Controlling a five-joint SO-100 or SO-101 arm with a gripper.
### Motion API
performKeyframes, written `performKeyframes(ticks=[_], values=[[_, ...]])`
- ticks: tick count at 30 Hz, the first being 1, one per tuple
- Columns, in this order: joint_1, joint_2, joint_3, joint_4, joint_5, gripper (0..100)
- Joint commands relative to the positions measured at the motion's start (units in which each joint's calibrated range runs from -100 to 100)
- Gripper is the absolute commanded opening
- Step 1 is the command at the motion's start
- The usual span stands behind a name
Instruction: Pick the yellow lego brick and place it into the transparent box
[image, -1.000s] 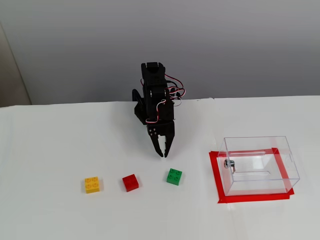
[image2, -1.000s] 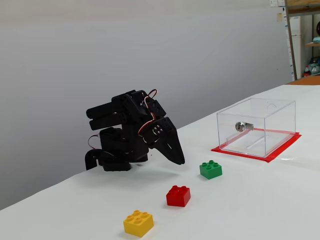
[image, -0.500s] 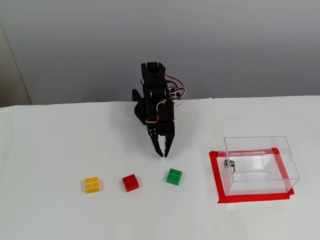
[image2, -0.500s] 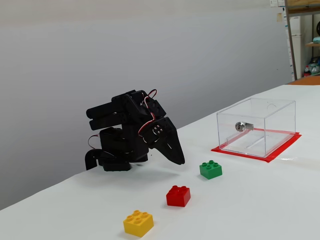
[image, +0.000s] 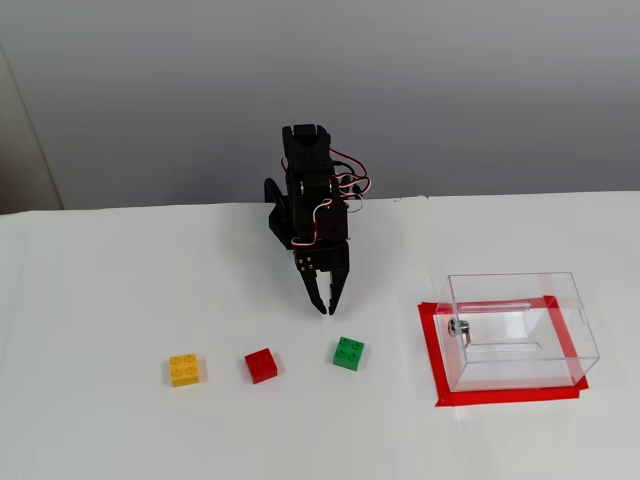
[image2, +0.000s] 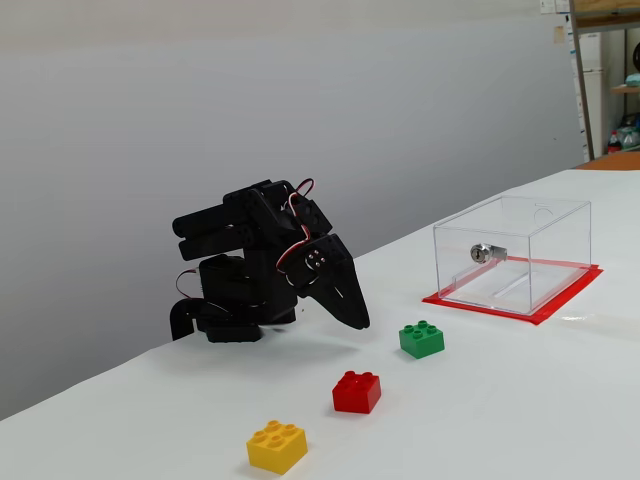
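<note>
We see the black plastic gripper closed and empty, tips pointing down. The studded yellow lego brick lies well to its left in a fixed view; the glossy transparent box sits to its right.

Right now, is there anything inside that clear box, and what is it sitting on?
The transparent box holds no brick; only its small metal fitting shows on one wall. It sits on a red tape frame on the table, partly covered by the box.
</note>
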Motion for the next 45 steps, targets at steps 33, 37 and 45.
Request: performKeyframes(ticks=[33,37,45], values=[[-5.35,0.09,-19.56,9.78,-0.32,3],[-5.35,0.77,-23.54,12.48,-0.37,3],[-1.73,22.49,-45.87,12.92,-0.21,3]])
